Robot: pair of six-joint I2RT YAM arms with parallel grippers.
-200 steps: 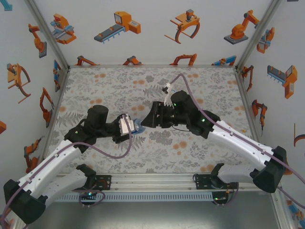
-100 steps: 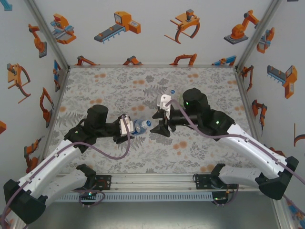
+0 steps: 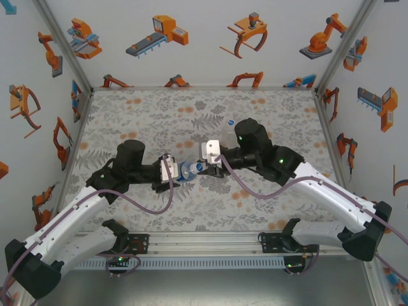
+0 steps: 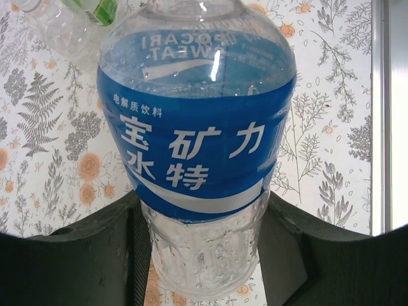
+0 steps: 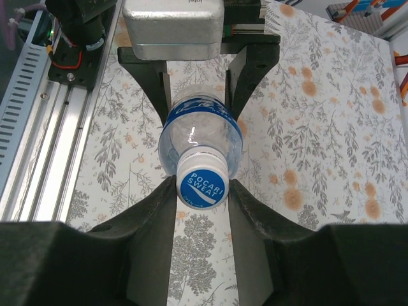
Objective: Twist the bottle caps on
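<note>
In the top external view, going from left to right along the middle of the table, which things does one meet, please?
left end effector → blue-labelled bottle → right end effector. The bottle cap sits inside the right end effector's grip, so I give it no own place.

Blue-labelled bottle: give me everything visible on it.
The blue-labelled bottle is clear, ribbed plastic with a blue wrap printed in white Chinese characters. It is held roughly horizontal. The left gripper clamps its lower body, and the right gripper grips its cap, which is white-rimmed with a blue top reading POCARI SWEAT and sits on the neck.
</note>
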